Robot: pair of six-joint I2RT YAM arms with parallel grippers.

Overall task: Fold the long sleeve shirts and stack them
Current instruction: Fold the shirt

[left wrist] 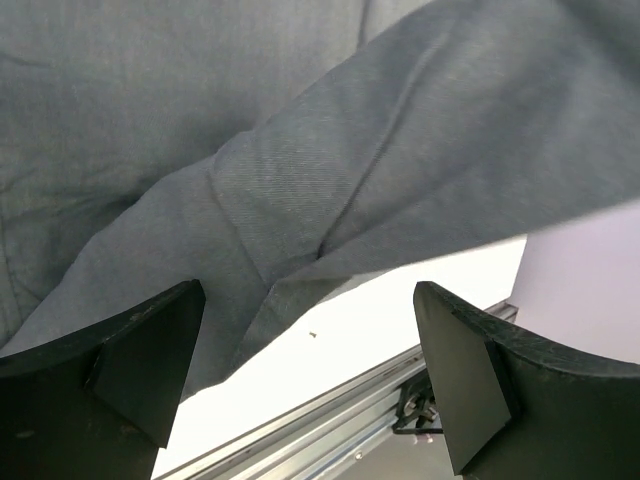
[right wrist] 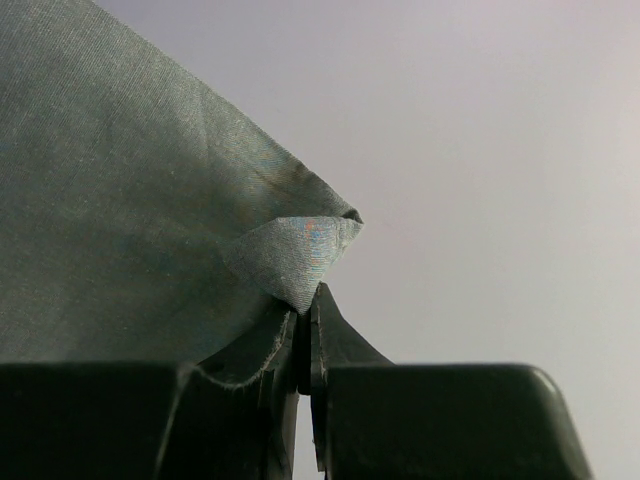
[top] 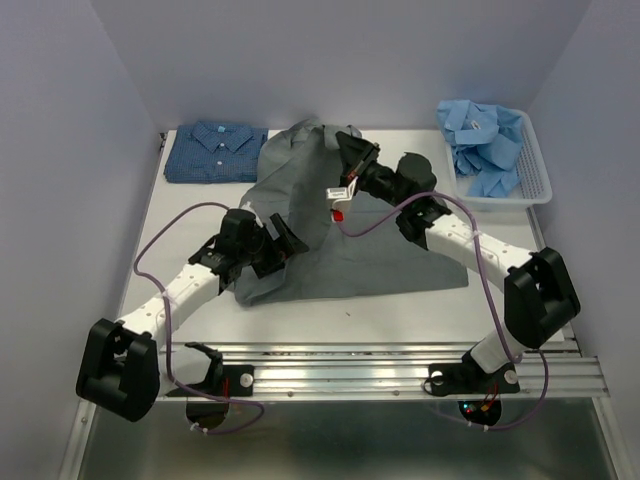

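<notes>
my right tool (right wrist: 305, 320), clamped tight on a corner of the grey shirt (top: 370, 250), holds it raised, i judge to carry a fold. my left tool (left wrist: 305, 300) hovers wide open and empty over the near-left edge. count: one grey shirt mid-surface (top: 400, 315); one dark blue shirt (top: 215, 152), folded, far left; light blue shirts (top: 485, 140) heaped in one basket (top: 540, 185), number untellable.

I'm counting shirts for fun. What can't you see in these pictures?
Top view: the light blue shirts are a crumpled heap in the basket; uncountable.
Top view: the right arm covers part of the grey shirt.
Right wrist view: the right claw pinches one corner; the rest is cut off.
</notes>
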